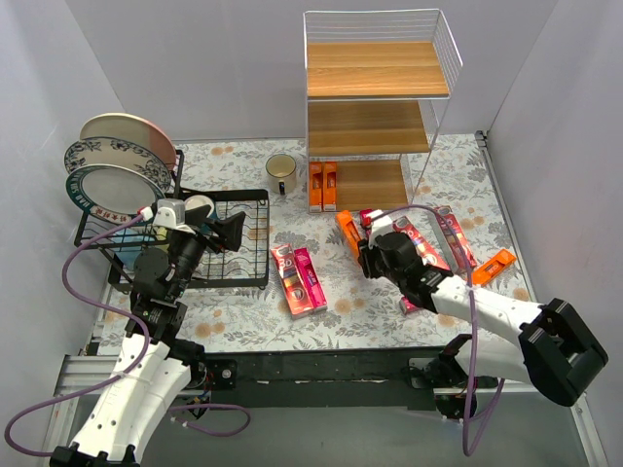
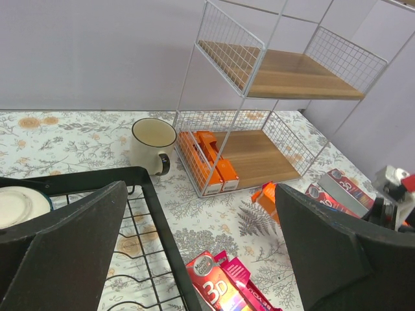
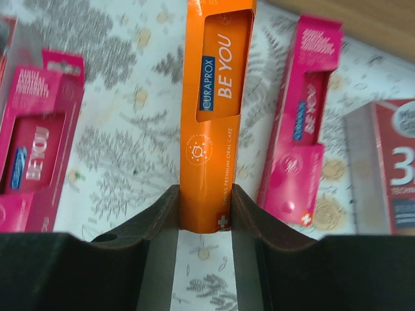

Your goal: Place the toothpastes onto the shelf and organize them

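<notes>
Just in front of the shelf [image 1: 417, 175], your right end effector [image 3: 205, 208] is pinched onto one end of an orange toothpaste carton [image 3: 217, 97], with a finger pressed against each long side. Almost the whole carton runs out past the fingertips towards the shelf, and that is the risk. With so short a hold, it could pivot, droop or slide out once you lift or swing it. You cannot tell from these views whether it has left the tabletop [image 1: 243, 321] yet.

The long free end could also catch the shelf's white wire front. It could knock the two orange cartons [image 1: 323, 185] on the left of the bottom board. Pink cartons [image 3: 301, 129] lie close on either side of the held one, so a sideways sweep would scatter them.

Your left end effector [image 2: 201, 253] hangs spread wide and empty over the black dish rack [image 1: 248, 272], well to the left of the work.
</notes>
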`<action>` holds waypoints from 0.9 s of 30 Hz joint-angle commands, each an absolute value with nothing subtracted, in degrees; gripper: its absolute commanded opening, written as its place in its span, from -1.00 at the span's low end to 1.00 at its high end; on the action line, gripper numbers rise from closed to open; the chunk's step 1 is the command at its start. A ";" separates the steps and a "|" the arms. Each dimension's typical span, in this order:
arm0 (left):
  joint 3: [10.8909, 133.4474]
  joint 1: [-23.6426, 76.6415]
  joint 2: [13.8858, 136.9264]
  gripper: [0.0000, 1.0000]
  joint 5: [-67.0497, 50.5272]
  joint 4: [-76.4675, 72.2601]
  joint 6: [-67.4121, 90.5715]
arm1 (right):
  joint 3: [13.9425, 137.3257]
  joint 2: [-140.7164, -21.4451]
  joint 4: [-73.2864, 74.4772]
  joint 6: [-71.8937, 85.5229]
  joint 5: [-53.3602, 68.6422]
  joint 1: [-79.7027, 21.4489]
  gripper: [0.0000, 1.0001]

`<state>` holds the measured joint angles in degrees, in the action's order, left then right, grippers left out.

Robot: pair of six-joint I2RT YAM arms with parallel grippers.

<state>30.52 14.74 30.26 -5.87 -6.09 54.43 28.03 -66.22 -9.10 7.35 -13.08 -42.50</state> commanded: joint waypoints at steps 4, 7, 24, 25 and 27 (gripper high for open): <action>30.59 14.85 29.18 0.96 -6.42 -6.50 54.32 | 38.58 -74.86 -16.50 12.22 -26.01 -40.70 -0.32; 30.59 14.85 28.83 0.96 -6.15 -6.42 54.23 | 42.26 -80.74 -20.28 13.09 -25.76 -38.59 -0.32; 30.67 14.94 28.30 0.96 -5.80 -5.98 53.97 | 59.67 -104.76 -30.77 13.97 -21.44 -33.13 -0.31; 30.67 14.94 28.30 0.96 -5.80 -5.98 53.96 | 61.16 -106.07 -30.50 14.32 -21.62 -33.05 -0.31; 30.67 15.03 28.39 0.96 -5.71 -5.89 54.05 | 62.22 -107.31 -30.06 15.29 -22.14 -32.96 -0.29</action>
